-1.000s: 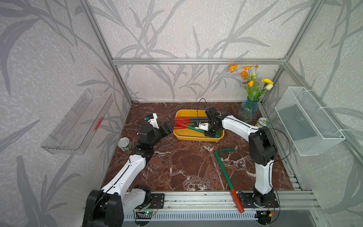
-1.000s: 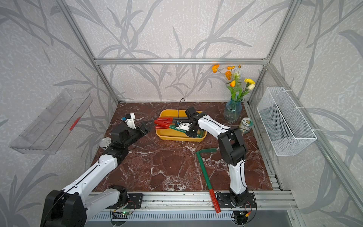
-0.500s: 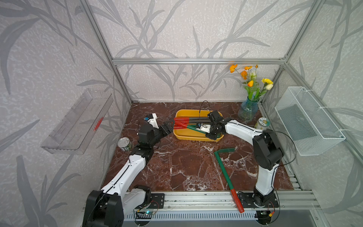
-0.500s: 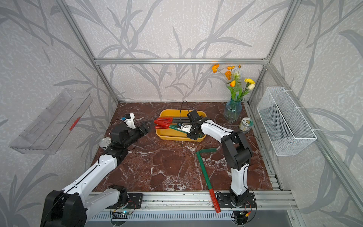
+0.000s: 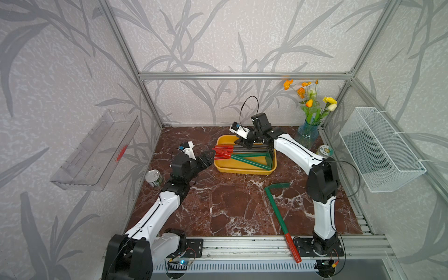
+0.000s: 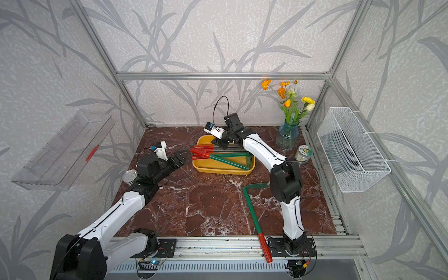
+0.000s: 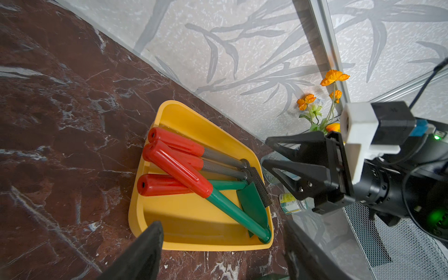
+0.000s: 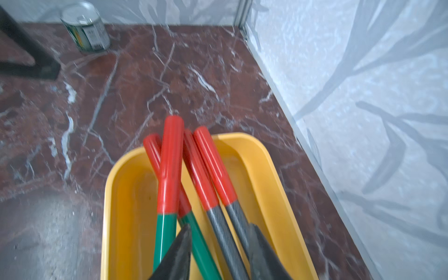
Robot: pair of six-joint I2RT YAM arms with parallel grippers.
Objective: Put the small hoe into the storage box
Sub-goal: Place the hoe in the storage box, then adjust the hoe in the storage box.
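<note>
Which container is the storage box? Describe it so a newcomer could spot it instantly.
Start at the red-brown marble tabletop; near the middle of its back edge sits the storage box. It is a shallow yellow tub holding red-handled tools, unlike the white wire basket and the clear tray, both mounted on the side walls.

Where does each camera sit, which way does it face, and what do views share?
Top views: high in front, facing down over the table; left gripper and right gripper show.
Left wrist: on the left arm, facing the storage box; own fingers, open right gripper show.
Right wrist: above the storage box, facing its red handles; own fingers show.
Shared: storage box in every view.
</note>
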